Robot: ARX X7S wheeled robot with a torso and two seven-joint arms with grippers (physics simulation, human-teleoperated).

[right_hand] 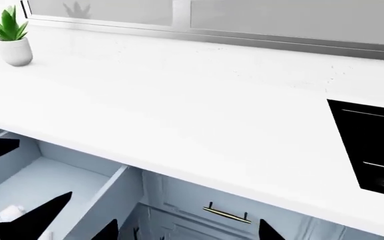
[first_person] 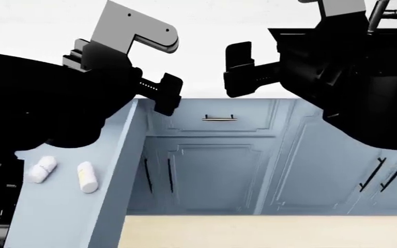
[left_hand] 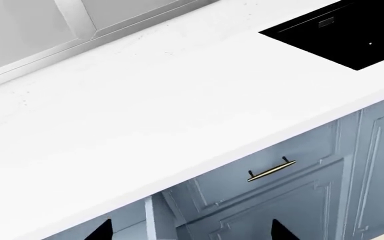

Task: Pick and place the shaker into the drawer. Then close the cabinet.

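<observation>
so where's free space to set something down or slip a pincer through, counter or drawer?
Counter: a broad bare stretch between the potted plant and the black sink, back to the wall trim. Drawer: its floor holds two white shakers close together; the floor in front of them looks bare. The left arm crowds the space above the drawer's back.

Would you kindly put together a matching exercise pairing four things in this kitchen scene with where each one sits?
Things:
1. two white shakers
2. potted plant
3. brass bar handle
4. black sink

Places:
A. on the shallow panelled drawer front under the countertop
B. set flush into the white countertop
C. lying on the floor of the open drawer
D. standing on the countertop near the back wall

Pairs: 1-C, 2-D, 3-A, 4-B
</observation>
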